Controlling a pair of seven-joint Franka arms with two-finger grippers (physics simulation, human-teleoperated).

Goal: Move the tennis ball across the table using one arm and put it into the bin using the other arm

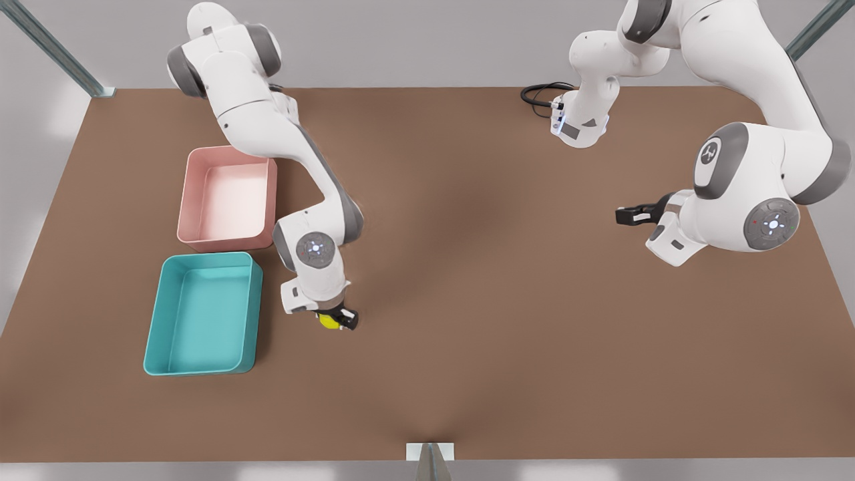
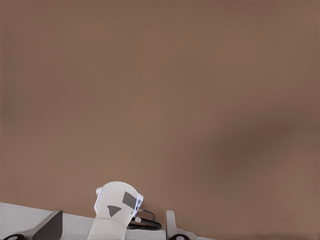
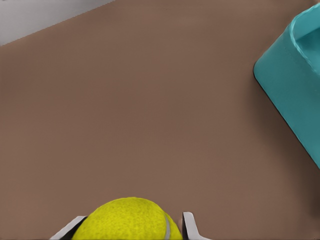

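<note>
tennis ball (image 1: 328, 321) in right gripper (image 1: 337, 319) over brown table (image 1: 467, 300) (matte).

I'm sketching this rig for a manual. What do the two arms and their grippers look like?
Both arms are glossy white rounded segments with grey joint bands and grey round button discs. Each ends in a small black-fingered gripper, right, left. A black cable loops on the table.

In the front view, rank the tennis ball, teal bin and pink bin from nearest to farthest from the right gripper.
1. Tennis ball: held between the right gripper's fingers, just above the table.
2. Teal bin: close by, toward the front view's left.
3. Pink bin: farther back, behind the teal one.
</note>
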